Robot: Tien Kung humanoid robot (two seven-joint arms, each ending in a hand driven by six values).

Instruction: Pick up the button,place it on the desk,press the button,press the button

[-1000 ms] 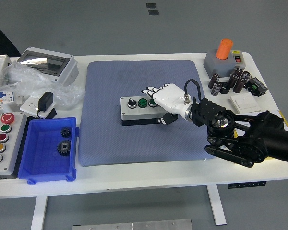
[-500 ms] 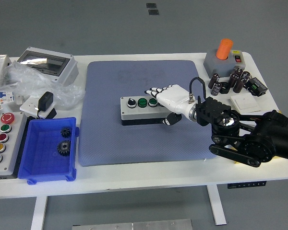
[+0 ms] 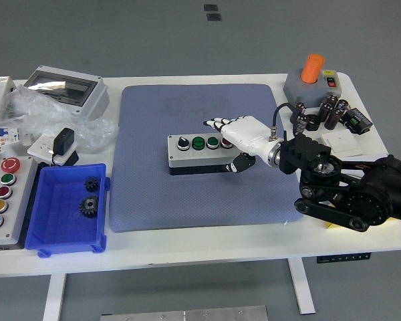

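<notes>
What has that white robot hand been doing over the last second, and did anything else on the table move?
The right hand slid rightward along the grey button box, away from the green button, uncovering more of the buttons beside it; it now sits over the box's right end. The arm behind it drew back right too. It holds nothing. The box, blue mat and blue bin stayed put.

To my left a blue bin (image 3: pixel 65 212) holds two dark gears (image 3: pixel 89 198) — beside it a multi-button control box (image 3: pixel 3 195); far right, an orange-topped grey box (image 3: pixel 310 81) and capacitors (image 3: pixel 321 114).
</notes>
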